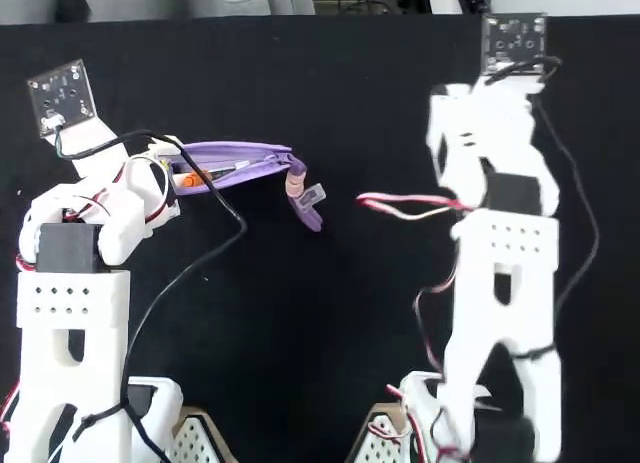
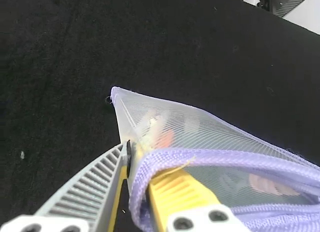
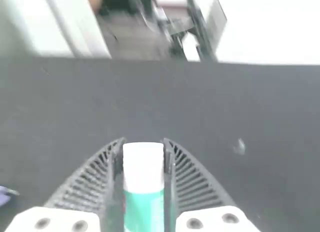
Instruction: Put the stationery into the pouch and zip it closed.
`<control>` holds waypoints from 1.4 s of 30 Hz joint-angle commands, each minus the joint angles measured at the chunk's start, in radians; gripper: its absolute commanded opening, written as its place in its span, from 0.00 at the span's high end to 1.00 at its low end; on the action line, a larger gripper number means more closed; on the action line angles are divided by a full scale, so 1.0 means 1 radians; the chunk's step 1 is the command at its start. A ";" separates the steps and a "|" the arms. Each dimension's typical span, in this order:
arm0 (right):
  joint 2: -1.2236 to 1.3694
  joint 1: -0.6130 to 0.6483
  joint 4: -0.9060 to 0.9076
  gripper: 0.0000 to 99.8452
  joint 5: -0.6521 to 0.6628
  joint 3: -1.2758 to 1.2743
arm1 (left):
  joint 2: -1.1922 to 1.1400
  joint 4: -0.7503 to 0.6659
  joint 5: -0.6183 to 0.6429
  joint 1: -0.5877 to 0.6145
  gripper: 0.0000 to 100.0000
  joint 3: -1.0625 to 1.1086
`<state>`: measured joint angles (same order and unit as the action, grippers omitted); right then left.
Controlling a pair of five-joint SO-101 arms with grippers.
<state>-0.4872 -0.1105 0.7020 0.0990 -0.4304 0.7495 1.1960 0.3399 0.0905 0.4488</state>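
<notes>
On the desk's (image 1: 330, 333) left side, the left end effector (image 2: 132, 152) pinches the pouch (image 2: 200, 137) at its rim while the right end effector (image 3: 143, 147) clamps a stick (image 3: 143, 182) apart from it; the narrow mouth could deflect the stick.

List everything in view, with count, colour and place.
pouch: one, purple mesh, left part of the table, mouth open, held at one end.
orange piece: one, orange, inside the pouch near the held end.
pink piece: one, pink, at the pouch's other end; kind unclear.
stick: one, white and green, between the right pincer's fingers.
table: one, black, under everything.
left arm: one, white, beside the pouch.
right arm: one, white, apart from the pouch.
left pincer: one, grey and yellow, shut on the pouch's rim, yellow finger inside.
right pincer: one, grey, shut on the stick.
</notes>
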 commanded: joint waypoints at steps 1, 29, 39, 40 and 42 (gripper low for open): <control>-0.143 0.126 -0.008 0.99 -0.043 0.007 | -0.002 -0.020 0.008 -0.001 0.97 0.008; -0.455 0.611 -0.951 0.99 -0.123 -0.575 | -0.002 -0.021 0.012 -0.004 0.97 0.008; -0.433 0.710 -1.119 0.99 -0.121 -0.607 | -0.002 -0.021 0.012 -0.004 0.97 0.008; -0.418 0.715 -1.137 0.99 -0.121 -0.611 | -0.002 -0.021 0.012 -0.004 0.97 0.008; -0.369 0.729 -1.191 0.99 -0.121 -0.618 | -0.002 -0.021 0.012 -0.004 0.97 0.008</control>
<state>-0.9030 0.5877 -0.3951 -0.0207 -1.0487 0.7495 1.1930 0.3399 0.0905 0.4503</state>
